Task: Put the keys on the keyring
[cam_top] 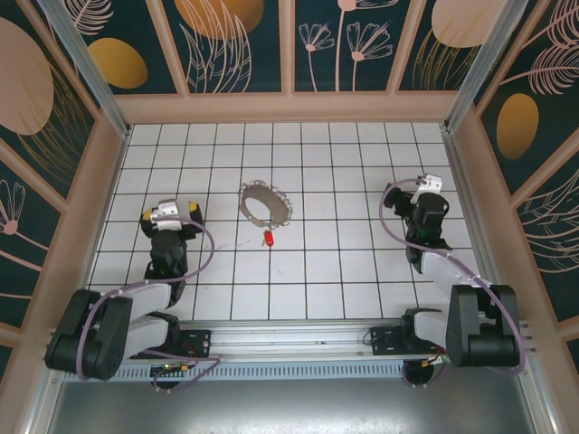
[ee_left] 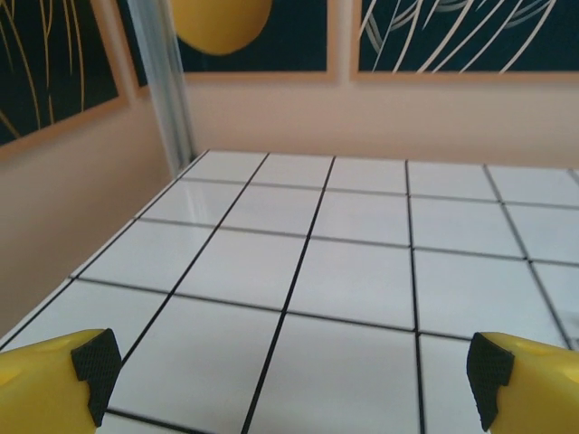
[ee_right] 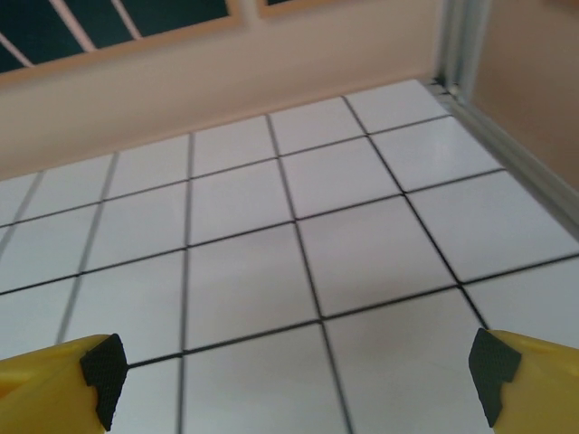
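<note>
Red key (cam_top: pixel 268 238) lay just beside keyring (cam_top: pixel 265 204), on side nearer arms. Open counter (cam_top: pixel 344 262) all round keyring. Left jaws, right jaws wide apart, holding nothing.

My fingers (ee_right: pixel 50 384) stand wide apart at the lower corners, yellow with black pads (ee_right: pixel 493 380), bare tiles between them. The white tiled bench (ee_right: pixel 244 271) runs to a beige wall (ee_right: pixel 136 108), with a metal post (ee_right: pixel 463 41) in the far right corner.
</note>
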You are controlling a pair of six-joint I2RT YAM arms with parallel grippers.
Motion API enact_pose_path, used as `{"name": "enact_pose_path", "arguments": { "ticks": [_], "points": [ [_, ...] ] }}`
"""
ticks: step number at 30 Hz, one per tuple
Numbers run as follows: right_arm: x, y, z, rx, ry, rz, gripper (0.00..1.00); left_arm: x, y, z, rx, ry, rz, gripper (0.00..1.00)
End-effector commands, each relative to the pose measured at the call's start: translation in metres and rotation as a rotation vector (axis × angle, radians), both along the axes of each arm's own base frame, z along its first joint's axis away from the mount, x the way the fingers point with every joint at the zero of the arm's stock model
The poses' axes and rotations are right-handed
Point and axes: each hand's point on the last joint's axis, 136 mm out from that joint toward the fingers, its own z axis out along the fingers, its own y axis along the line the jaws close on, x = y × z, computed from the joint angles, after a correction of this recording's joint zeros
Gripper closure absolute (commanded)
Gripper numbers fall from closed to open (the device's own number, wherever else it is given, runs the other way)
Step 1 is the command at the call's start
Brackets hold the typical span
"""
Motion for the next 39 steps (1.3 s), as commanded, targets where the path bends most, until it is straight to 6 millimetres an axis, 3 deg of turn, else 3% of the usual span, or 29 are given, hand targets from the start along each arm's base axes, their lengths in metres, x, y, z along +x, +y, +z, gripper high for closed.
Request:
{"name": "enact_pose_path", "arguments": {
  "ticks": [1,4,9,13,16,19,22,39],
  "points": [
    [0.0,-0.016,0.016,-0.066,-0.115,-0.052,0.01,0.01,0.004,0.027,0.008,-0.125,0.017,0.01],
    [0.001,-0.014,0.014,-0.046,-0.167,-0.017,0.01,0.017,0.001,0.028,0.024,-0.135,-0.031,0.01],
    [0.001,-0.004,-0.013,-0.036,-0.168,0.043,0.01,0.015,0.008,0.017,-0.022,-0.147,-0.061,0.01],
    [-0.01,0.014,-0.018,-0.063,-0.239,0.146,0.01,0.025,-0.001,0.006,-0.008,-0.108,-0.117,0.01],
    [0.0,0.029,-0.024,-0.065,-0.191,0.245,0.01,0.035,-0.002,0.004,-0.017,-0.083,-0.136,0.01],
    [0.004,0.017,-0.028,-0.016,-0.167,0.219,0.01,0.051,0.011,-0.006,-0.075,-0.018,-0.115,0.01],
    [0.008,0.009,-0.03,-0.03,-0.15,0.143,0.01,0.051,0.011,-0.007,-0.085,-0.014,-0.12,0.01],
    [0.009,0.01,-0.029,-0.044,-0.148,0.13,0.01,0.048,0.013,-0.005,-0.078,-0.026,-0.114,0.01]
  ]
}}
